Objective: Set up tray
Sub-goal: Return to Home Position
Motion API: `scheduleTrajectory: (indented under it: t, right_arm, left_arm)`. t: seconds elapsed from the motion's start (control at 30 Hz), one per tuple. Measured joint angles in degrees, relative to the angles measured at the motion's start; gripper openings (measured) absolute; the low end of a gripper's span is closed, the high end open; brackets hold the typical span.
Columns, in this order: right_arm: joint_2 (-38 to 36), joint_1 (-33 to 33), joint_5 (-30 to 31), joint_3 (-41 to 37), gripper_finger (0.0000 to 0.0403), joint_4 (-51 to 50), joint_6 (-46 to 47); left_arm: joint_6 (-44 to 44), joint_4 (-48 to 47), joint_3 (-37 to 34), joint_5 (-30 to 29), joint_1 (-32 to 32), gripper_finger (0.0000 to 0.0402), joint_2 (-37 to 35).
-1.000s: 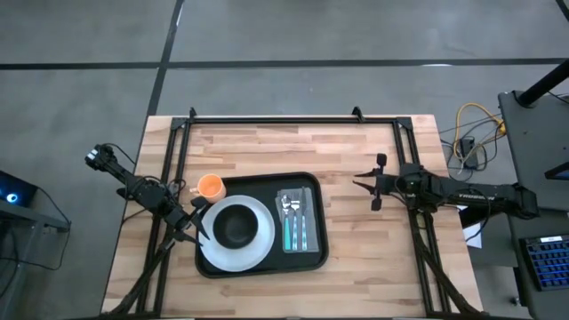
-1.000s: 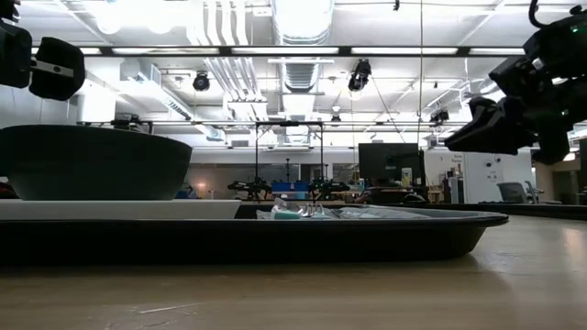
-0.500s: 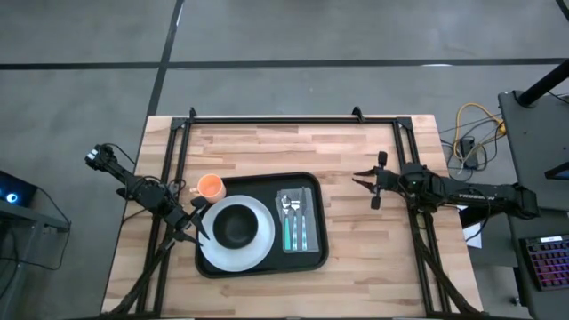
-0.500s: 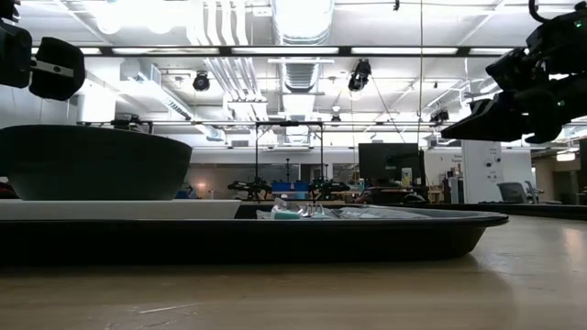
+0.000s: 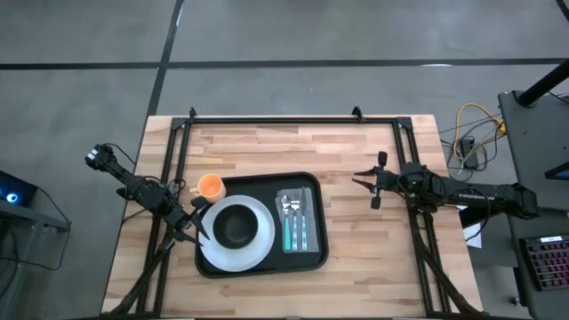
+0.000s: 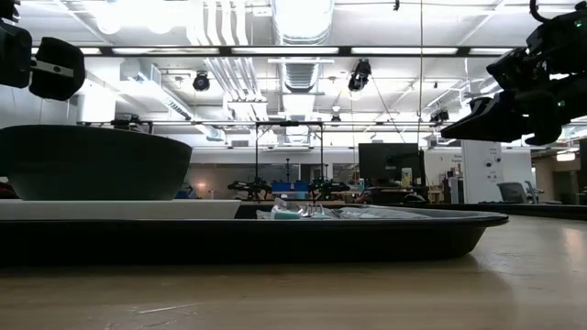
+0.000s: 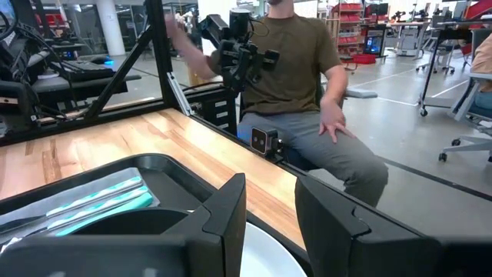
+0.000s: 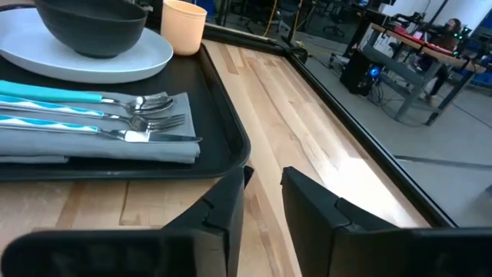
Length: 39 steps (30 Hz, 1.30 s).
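Right tool (image 5: pixel 366 184), fingers apart, beside tray (image 5: pixel 324 233); left tool (image 5: pixel 197 220), apart, by plate (image 5: pixel 258 249) and orange cup (image 5: pixel 211 186).

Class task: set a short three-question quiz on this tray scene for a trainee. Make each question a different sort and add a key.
1. True or false: the bowl stands on the plate.
2. The cutlery lies: A on the bare wood; B on the napkin on the tray; C inside the bowl.
3. Fill the gap: of the two grippers, the ___ one is nearer the plate.
Key: 1 true; 2 B; 3 left. The left gripper is by the plate, and the right gripper is off beside the tray.
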Motion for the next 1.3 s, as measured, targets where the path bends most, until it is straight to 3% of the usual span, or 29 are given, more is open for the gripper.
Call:
scheduleTrajectory:
  t: [1.3]
  right_arm:
    - [0.0, 0.0, 0.0, 0.0, 0.0073, -0.1, -0.1]
  left_arm:
    - [0.0, 0.0, 0.0, 0.0, 0.0, 0.0096, 0.0]
